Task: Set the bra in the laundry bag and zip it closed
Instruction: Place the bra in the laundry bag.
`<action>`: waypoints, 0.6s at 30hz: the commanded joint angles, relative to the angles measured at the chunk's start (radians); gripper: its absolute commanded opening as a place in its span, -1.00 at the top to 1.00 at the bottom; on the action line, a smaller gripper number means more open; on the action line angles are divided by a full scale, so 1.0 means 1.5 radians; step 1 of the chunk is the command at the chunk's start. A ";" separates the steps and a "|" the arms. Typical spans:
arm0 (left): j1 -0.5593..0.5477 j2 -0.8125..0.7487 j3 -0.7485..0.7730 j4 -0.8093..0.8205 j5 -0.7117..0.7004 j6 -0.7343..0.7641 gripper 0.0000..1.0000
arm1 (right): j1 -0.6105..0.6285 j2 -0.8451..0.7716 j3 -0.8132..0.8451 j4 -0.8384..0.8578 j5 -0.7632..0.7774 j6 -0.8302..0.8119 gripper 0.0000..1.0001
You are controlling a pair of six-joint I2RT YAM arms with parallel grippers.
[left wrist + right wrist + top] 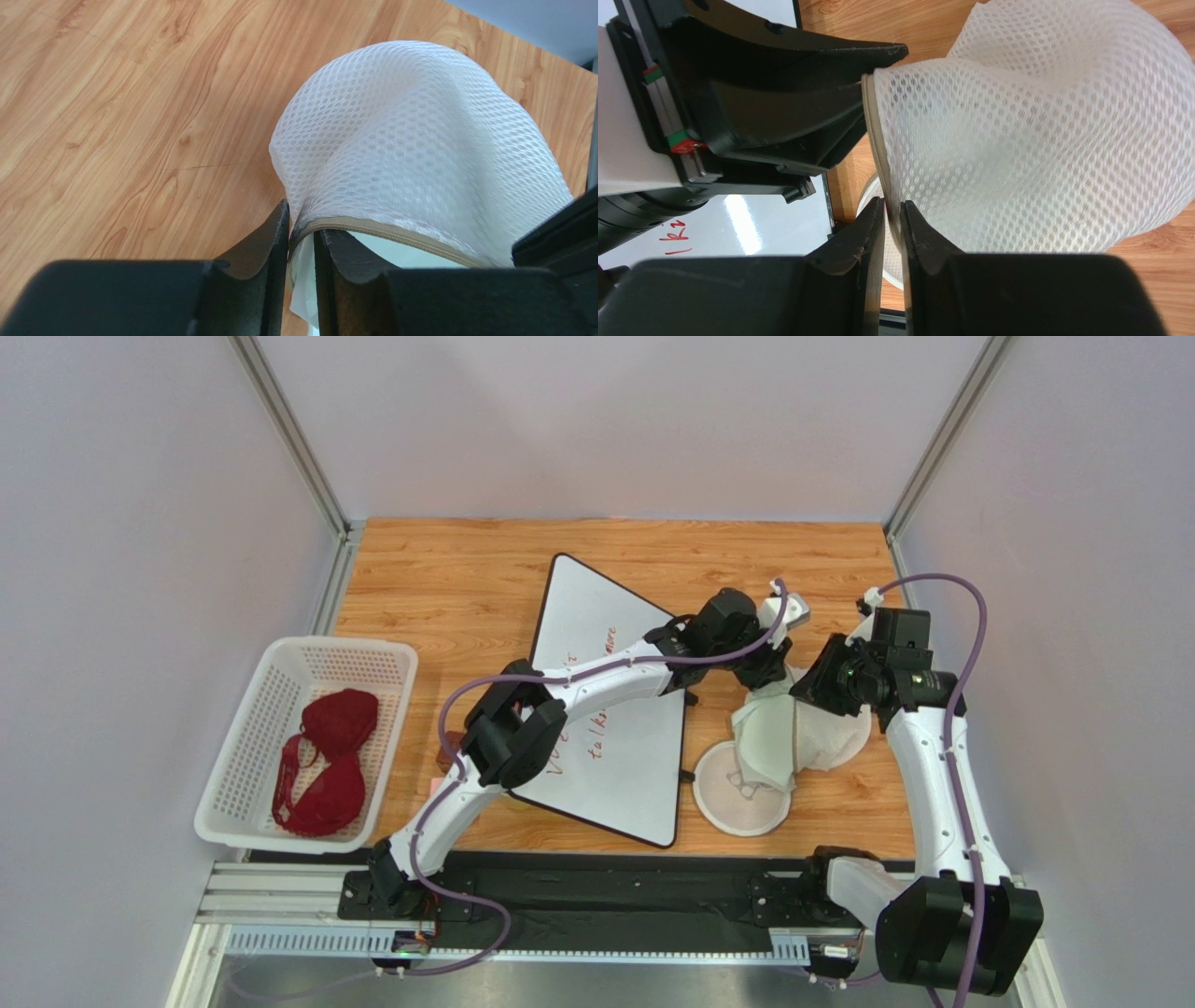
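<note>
The dark red bra (pixel 326 760) lies in the white perforated basket (pixel 246 798) at the left. The white mesh laundry bag (pixel 786 735) is held up off the table at the right, its round lid (pixel 741 798) hanging down open onto the wood. My left gripper (pixel 765 661) is shut on the bag's tan zipper rim (pixel 365 227), with the mesh body (pixel 414 140) bulging beyond it. My right gripper (pixel 814 686) is shut on the rim (pixel 882 161) at another spot, with the mesh (pixel 1032 140) to its right. The left gripper's fingers (pixel 794 77) show in the right wrist view.
A whiteboard (pixel 617 700) with red writing lies flat in the middle under the left arm. A small dark red-brown object (pixel 449 749) sits by the basket, mostly hidden by the arm. Grey walls close in the wooden table (pixel 463 574) on three sides.
</note>
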 commanded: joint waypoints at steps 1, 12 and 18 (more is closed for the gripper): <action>-0.001 -0.016 0.027 -0.012 -0.063 -0.025 0.59 | 0.006 -0.026 0.016 -0.035 0.021 0.013 0.33; 0.005 -0.087 -0.009 -0.203 -0.236 -0.168 1.00 | 0.062 -0.135 -0.074 -0.082 0.117 0.157 -0.17; 0.005 -0.118 -0.049 -0.226 -0.217 -0.227 1.00 | 0.097 -0.249 -0.269 0.104 0.062 0.337 -0.18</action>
